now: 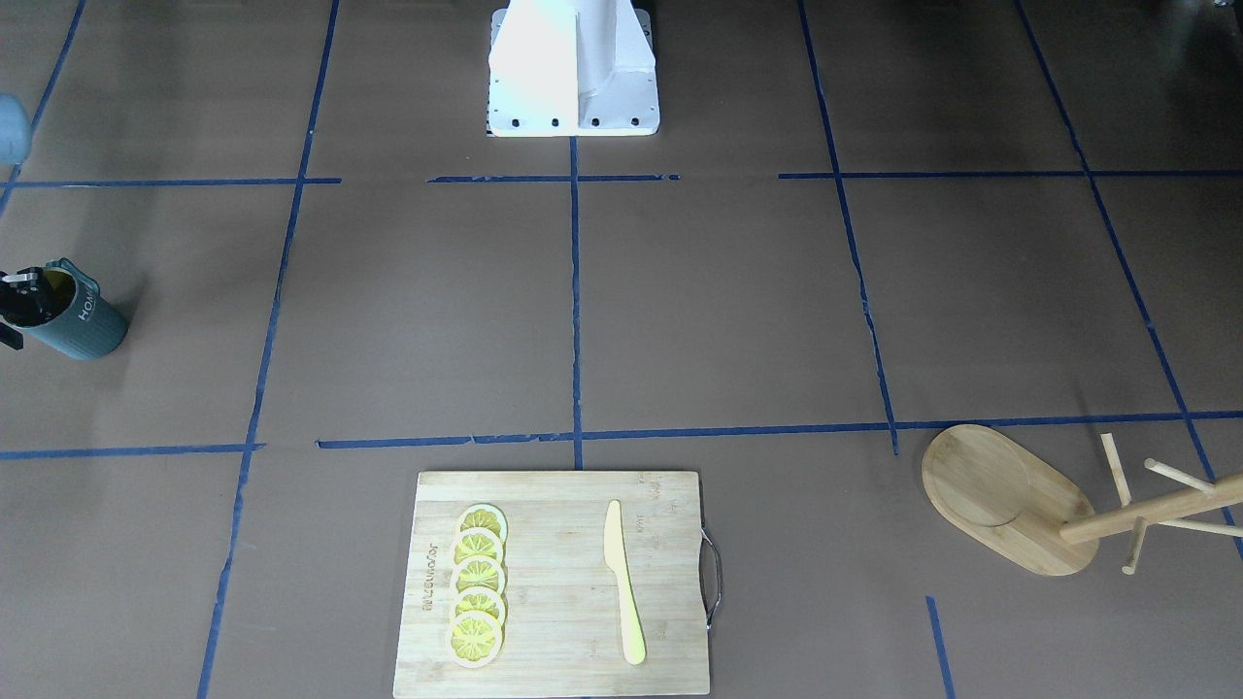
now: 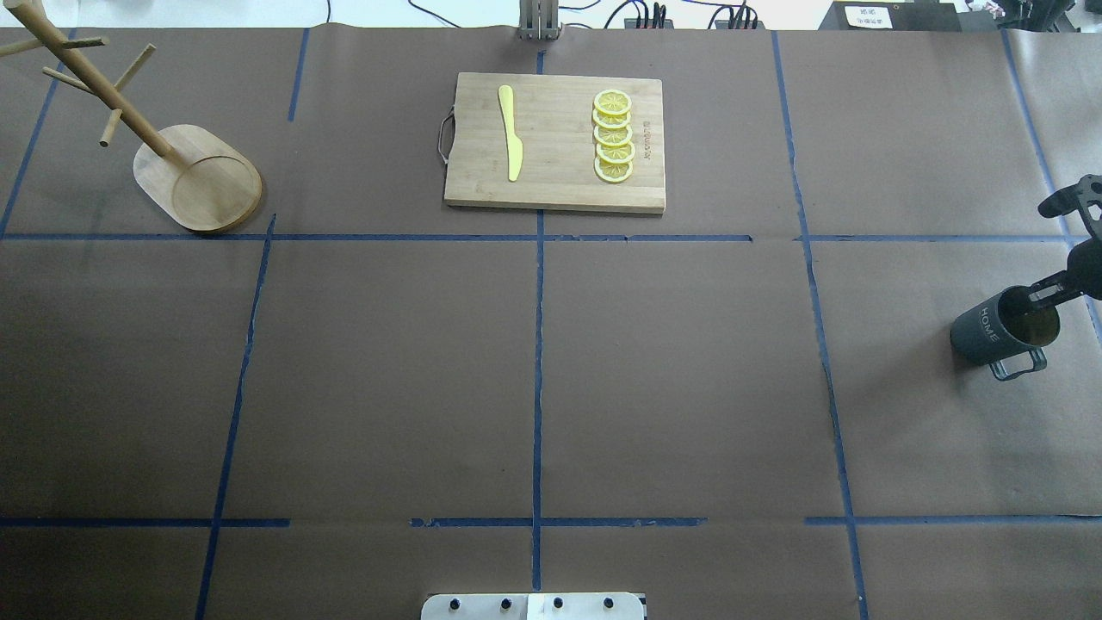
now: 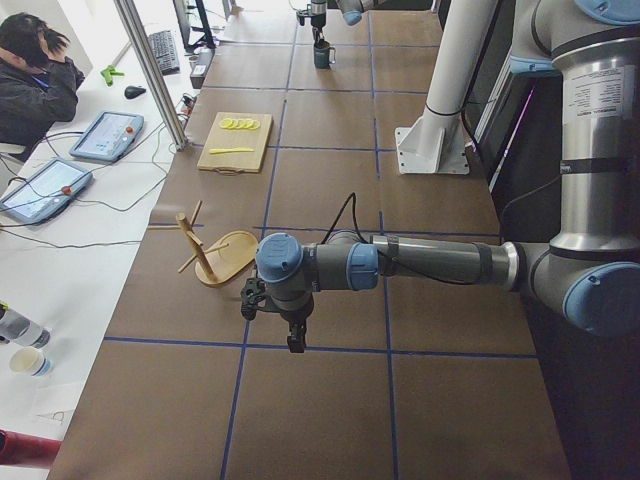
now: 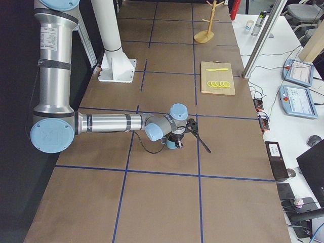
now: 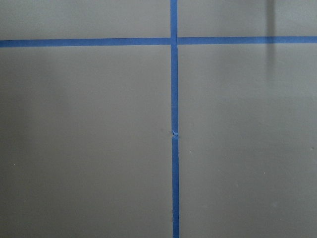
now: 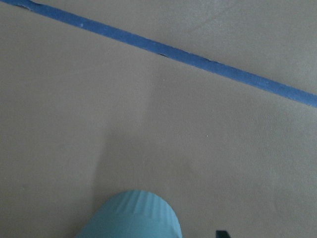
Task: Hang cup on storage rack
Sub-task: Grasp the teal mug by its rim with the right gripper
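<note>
**Fig. Cup at the start of the lift; the overhead view serves as the dial**

- **Position.** The cup [image 2: 990, 331] stands mouth-up on the table at the 3 o'clock edge, with its yellow inside showing. The storage rack [image 2: 198, 176] stands near 10 o'clock, well apart from the cup across the whole table.
- **Right gripper** [image 2: 1037, 257]. The jaws are nearly closed. One finger dips into the cup's mouth and the other lies out beyond the rim toward 12 o'clock, so the far wall sits between them and they are closing on it.
- **Left gripper** [image 3: 275, 325]. It hangs over bare table near the rack (only the side view shows it), and whether it is wide or narrow cannot be told.
- **Handling (judged).**
  - The cup is probably ceramic: stiff, moderately heavy, and apt to chip if knocked against a peg.
  - The ribbed outside should give some purchase, while the smooth inside may slip.
  - A pinch on the far wall seems the sound hold. It leaves the thin loop handle, at the cup's 6 o'clock, free to pass over a dowel.
- **Writing.**
  - "HOME" runs in white up the cup's side.
  - The cutting board [image 2: 560, 185] at 12 o'clock has a burnt-in mark beside the lemon slices [image 2: 614, 138], too small to read
  - The labels on the arms are likewise illegible
</note>
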Motion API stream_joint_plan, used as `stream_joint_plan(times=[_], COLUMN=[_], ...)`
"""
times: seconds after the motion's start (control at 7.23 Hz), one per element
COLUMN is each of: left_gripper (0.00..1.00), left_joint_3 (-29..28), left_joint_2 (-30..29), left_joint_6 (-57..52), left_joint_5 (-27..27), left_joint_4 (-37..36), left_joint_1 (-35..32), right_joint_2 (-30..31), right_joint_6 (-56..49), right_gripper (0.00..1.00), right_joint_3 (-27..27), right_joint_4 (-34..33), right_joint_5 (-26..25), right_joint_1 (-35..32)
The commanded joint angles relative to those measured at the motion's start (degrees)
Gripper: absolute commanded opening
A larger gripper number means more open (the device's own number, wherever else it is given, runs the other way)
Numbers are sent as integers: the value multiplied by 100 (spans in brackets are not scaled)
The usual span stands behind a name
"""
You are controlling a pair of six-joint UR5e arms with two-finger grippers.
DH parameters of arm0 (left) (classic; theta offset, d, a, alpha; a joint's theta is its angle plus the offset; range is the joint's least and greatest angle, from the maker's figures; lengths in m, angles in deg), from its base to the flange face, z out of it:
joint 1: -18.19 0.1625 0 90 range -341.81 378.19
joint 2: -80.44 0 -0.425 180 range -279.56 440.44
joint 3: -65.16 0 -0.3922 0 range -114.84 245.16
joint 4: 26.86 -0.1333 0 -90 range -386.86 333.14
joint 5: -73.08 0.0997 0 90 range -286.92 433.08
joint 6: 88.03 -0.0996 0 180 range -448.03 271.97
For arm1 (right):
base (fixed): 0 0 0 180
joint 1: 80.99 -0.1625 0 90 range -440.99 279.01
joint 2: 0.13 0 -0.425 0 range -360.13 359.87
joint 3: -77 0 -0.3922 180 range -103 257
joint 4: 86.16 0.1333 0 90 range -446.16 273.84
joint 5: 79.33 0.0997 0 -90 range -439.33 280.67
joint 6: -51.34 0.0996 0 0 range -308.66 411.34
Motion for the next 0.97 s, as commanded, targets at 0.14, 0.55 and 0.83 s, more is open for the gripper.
stream_joint_plan(times=[0.14, 0.55, 0.83], left_gripper=[100, 100, 100], left_joint_3=[24, 32, 32], left_joint_2=[0, 0, 0], left_joint_6=[-6, -6, -6], left_joint_5=[0, -9, -9], left_joint_4=[0, 0, 9], left_joint_1=[1, 1, 1], right_joint_2=[36, -138, -891], right_joint_6=[69, 1563, 2553], right_gripper=[0, 0, 0], right_joint_3=[-97, -1025, -1633], right_joint_4=[-35, -849, -1945], right_joint_5=[62, 159, 107], right_joint_1=[-21, 14, 320])
